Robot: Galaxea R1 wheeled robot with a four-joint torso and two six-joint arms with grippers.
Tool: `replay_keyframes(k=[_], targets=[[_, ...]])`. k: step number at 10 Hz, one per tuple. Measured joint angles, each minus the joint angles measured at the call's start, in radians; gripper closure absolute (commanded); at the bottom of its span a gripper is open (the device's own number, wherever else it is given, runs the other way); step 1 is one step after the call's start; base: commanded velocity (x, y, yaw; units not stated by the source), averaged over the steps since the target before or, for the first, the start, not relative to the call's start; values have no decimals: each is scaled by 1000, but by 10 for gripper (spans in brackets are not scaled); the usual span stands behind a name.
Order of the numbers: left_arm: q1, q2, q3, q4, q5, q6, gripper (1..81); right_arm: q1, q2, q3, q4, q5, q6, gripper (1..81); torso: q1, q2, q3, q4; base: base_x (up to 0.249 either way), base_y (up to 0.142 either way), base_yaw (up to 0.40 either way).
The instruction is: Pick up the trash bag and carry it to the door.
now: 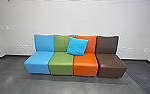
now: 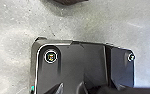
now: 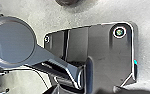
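In the left wrist view a dark brown, rounded thing point(image 2: 69, 2) is cut off by the picture's edge; I cannot tell what it is. A similar dark thing point(image 3: 67, 2) shows at the edge of the right wrist view, also cut off. Both are over grey floor, apart from the robot's own dark plate. How my left and right grippers stand, and whether either holds anything, I cannot tell.
Ahead, a row of joined seats, blue point(image 1: 39, 62), green point(image 1: 61, 63), orange point(image 1: 86, 64) and brown point(image 1: 111, 65), stands before a white wall point(image 1: 73, 20). A bright blue pillow point(image 1: 77, 46) leans on the green and orange backrests. Dark grey floor point(image 1: 73, 86) lies in front.
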Motion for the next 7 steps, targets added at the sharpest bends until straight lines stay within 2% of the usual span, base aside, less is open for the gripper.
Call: replay_keyframes(k=[4, 7], targets=[[-55, -15, 19, -29, 23, 0, 10, 0, 1, 0, 2, -4, 6, 10, 92, -145, -3, 0, 0, 0, 0], [-62, -7, 2, -44, 33, 0, 10, 0, 3, 1, 3, -6, 6, 10, 158, -252, -3, 0, 0, 0, 0]])
